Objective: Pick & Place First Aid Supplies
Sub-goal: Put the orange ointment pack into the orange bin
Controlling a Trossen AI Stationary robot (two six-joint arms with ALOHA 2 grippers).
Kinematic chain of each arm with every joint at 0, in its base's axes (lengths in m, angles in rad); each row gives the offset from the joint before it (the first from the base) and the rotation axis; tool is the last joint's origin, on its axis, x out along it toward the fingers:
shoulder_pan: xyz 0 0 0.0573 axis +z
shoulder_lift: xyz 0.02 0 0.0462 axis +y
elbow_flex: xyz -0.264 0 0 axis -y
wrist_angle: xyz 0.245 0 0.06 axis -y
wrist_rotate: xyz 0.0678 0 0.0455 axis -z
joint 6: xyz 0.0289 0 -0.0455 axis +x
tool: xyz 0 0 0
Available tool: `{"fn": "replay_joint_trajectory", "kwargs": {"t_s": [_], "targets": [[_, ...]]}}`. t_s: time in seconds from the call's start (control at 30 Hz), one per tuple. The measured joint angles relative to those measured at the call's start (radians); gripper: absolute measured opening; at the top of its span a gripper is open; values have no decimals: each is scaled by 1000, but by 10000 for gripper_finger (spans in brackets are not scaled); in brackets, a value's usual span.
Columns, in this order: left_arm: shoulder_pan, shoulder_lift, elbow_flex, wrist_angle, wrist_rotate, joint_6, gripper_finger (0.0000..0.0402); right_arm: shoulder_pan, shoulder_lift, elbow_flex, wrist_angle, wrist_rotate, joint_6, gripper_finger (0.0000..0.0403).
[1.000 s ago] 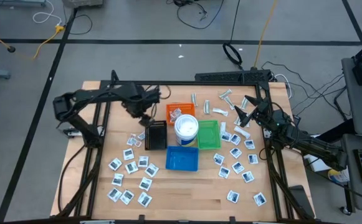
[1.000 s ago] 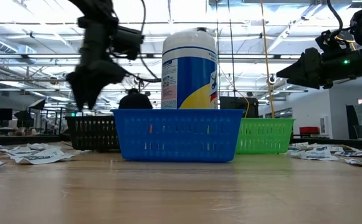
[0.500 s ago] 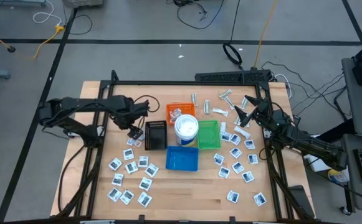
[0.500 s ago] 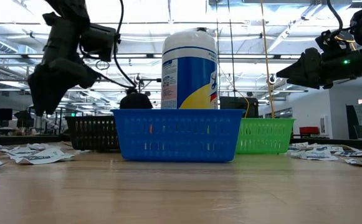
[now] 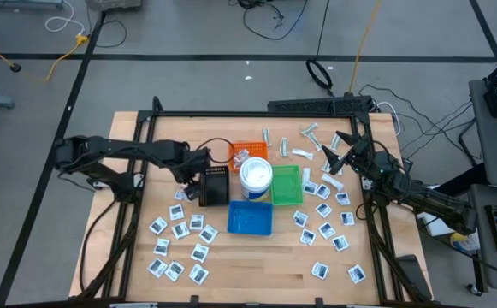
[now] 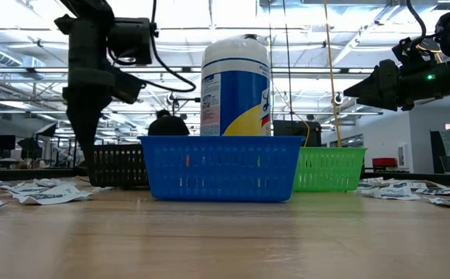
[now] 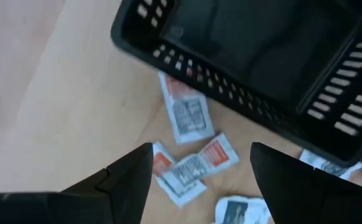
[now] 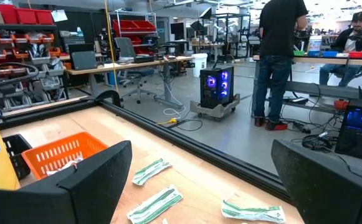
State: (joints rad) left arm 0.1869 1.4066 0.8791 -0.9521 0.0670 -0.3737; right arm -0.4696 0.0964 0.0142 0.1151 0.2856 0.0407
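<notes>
The left gripper hangs with fingers apart and empty, poised over the red-marked flat white square packets lying beside the black slotted plastic tray, presumably lining up a pick. The right gripper waits agape near the table's far right.

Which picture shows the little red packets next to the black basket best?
The left wrist view: the red packets lie big and clear between the left gripper's open fingers, beside the black basket. From above they are tiny specks. The low view and right wrist view don't show them.
</notes>
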Motion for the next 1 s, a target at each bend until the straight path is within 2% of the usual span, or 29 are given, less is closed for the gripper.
{"fn": "replay_joint_trajectory", "kwargs": {"t_s": [0.37, 0.73, 1.0], "targets": [[1, 59, -68, 57, -26, 24, 275, 0, 0, 0, 0, 0, 0, 380], [1, 60, -142, 213, -26, 23, 286, 0, 0, 0, 0, 0, 0, 380], [1, 60, -172, 247, -14, 32, 255, 0, 0, 0, 0, 0, 0, 380]]}}
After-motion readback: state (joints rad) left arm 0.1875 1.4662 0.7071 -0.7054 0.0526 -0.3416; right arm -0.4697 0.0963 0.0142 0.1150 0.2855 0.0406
